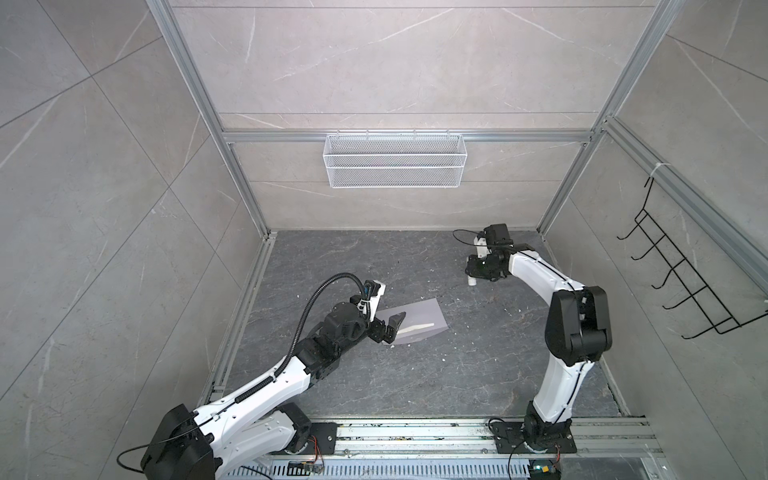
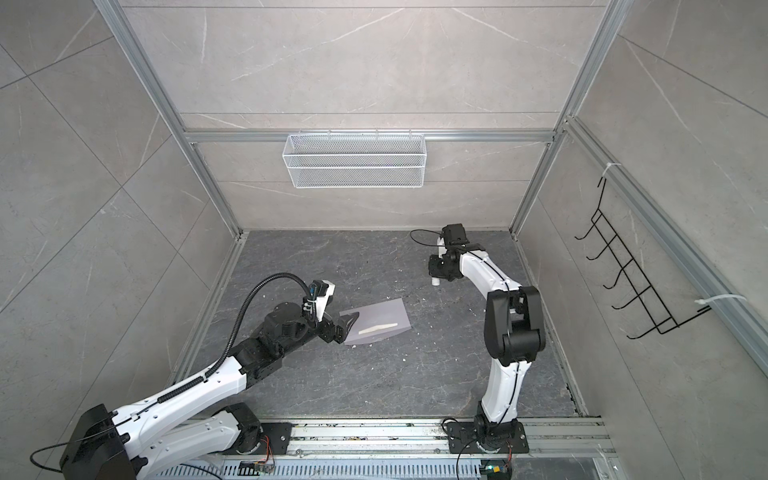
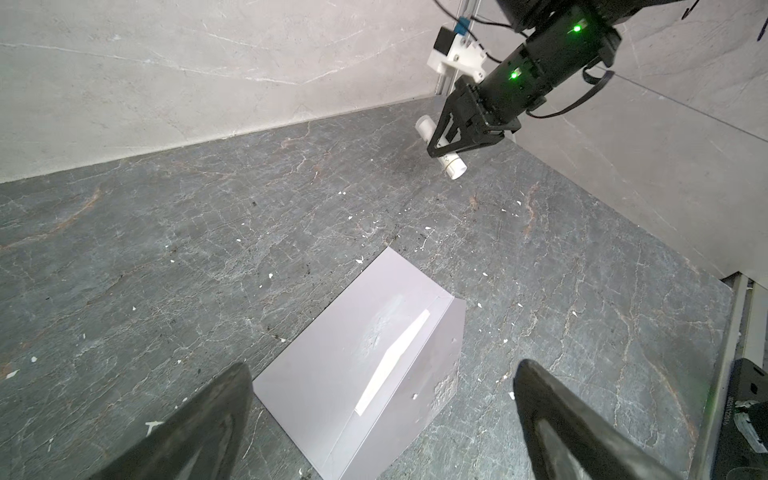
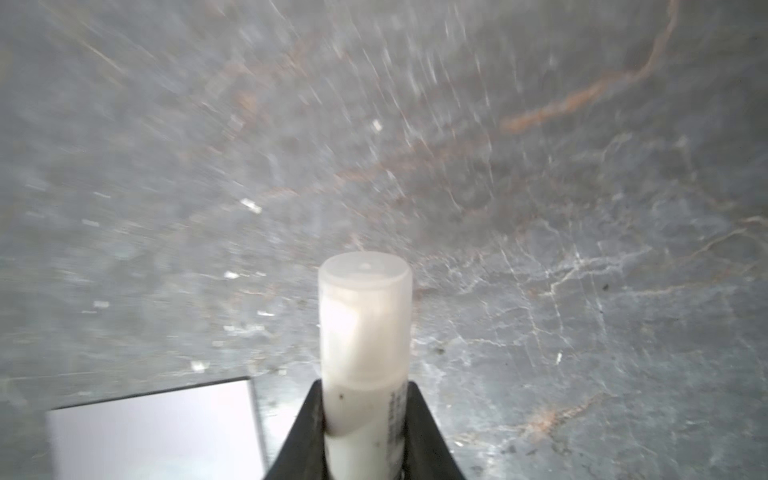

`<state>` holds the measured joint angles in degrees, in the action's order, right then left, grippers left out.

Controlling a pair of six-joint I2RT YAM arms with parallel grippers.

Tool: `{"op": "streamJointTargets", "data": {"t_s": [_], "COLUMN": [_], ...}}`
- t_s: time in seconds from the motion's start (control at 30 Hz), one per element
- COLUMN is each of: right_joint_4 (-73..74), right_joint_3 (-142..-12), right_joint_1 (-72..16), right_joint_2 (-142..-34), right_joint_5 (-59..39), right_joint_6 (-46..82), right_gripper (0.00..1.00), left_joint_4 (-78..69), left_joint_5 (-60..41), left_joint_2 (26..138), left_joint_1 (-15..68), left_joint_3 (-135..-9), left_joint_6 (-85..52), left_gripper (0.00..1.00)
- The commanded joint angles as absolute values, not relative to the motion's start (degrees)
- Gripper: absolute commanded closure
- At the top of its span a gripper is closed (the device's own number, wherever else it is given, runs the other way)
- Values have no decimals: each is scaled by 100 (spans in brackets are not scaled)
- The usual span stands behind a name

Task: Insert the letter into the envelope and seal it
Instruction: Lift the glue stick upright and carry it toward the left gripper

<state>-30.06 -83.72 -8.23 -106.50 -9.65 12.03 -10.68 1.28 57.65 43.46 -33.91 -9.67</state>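
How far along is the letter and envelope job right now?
Only a strip of the letter shows, so it is probably inside the envelope. The right hand grips a white tube, perhaps glue, away from it; the open left hand hovers at its edge. The flap looks unpressed, so sealing remains.

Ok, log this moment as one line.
left gripper: open, at envelope edge | right gripper: shut on white tube | envelope: on table, flap open

Lavender-grey envelope (image 1: 419,316), white tube (image 4: 363,332)

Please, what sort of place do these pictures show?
Probably a robot test cell: an aluminium frame around stone-look panels, with a left arm and a right arm mounted on a front rail.
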Motion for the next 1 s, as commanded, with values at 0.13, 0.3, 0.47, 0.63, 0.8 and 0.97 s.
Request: {"op": "streamJointTargets", "data": {"t_s": [0.13,0.3,0.47,0.63,0.8,0.97], "right_joint_4": [-1280,-144,837,1574,1984,2414], "right_joint_3": [-7082,-6196,-5443,-4949,-4649,-4451], "right_joint_1": [-859,-900,-1103,-1544,-2156,-2559], "right_joint_2": [-9099,-8204,-7509,-7044,-6730,-6645], "right_joint_5": [-1937,-2318,-2497,-2584,-2516,-2600], "right_joint_6": [1999,2636,3109,3278,3086,3043], "right_gripper": [94,94,94,93,93,93], "left_joint_4": [-1754,-2116,-2349,-2769,-3008,-3422], "left_joint_5": [-474,-967,-1584,-2056,-2321,-2528], "left_joint_2": [5581,5631,5830,6173,6422,6501], "left_joint_1": [4324,4332,4326,4330,4331,4330], "left_joint_3": [-3367,-3370,-3531,-3659,-3769,-3722], "left_joint_6": [-1208,-1422,-1729,-2036,-2156,-2240], "left_gripper": [1,2,3,3,4,7]}}
